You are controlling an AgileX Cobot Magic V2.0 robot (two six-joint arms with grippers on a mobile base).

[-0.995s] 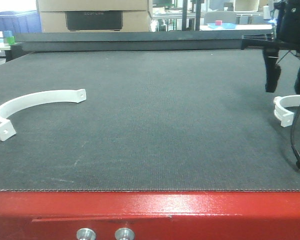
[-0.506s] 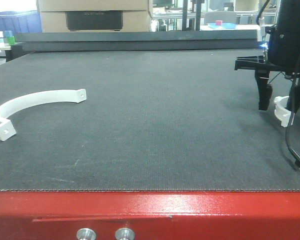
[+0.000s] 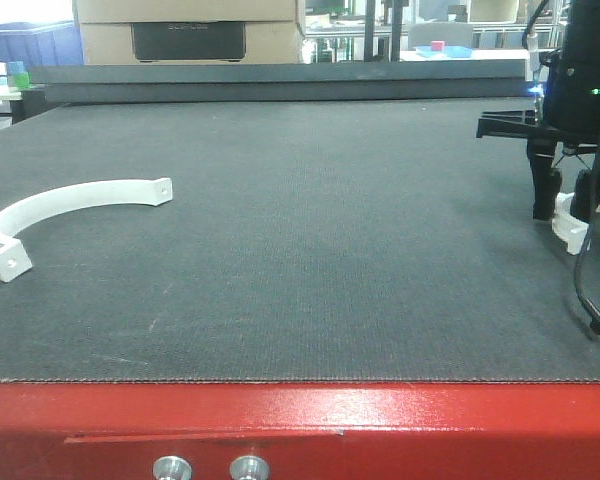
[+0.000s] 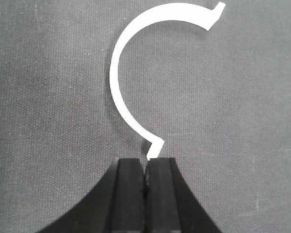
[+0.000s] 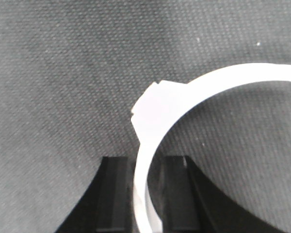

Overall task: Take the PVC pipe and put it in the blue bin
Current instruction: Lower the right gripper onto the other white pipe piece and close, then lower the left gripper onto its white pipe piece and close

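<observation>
I am at the grasp step: my right gripper (image 5: pixel 146 167) straddles the white PVC pipe piece (image 5: pixel 153 114), its thin curved band running between my two black pads (image 5: pixel 117 187), though I cannot tell whether it is truly pinched. Next, I judge, comes a firm squeeze and a straight lift off the coarse woven mat (image 5: pixel 48 73), toward the blue bin. My left gripper (image 4: pixel 145 167) is clenched on nothing, with a second smooth, rigid C-shaped clamp (image 4: pixel 117 82) lying flat just ahead of its tips.

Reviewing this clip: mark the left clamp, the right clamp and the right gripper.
left clamp (image 3: pixel 80 193): front view, middle of its arc.
right clamp (image 3: pixel 574 236): front view, its end tab.
right gripper (image 3: pixel 564 211): front view, between the fingertips.
</observation>
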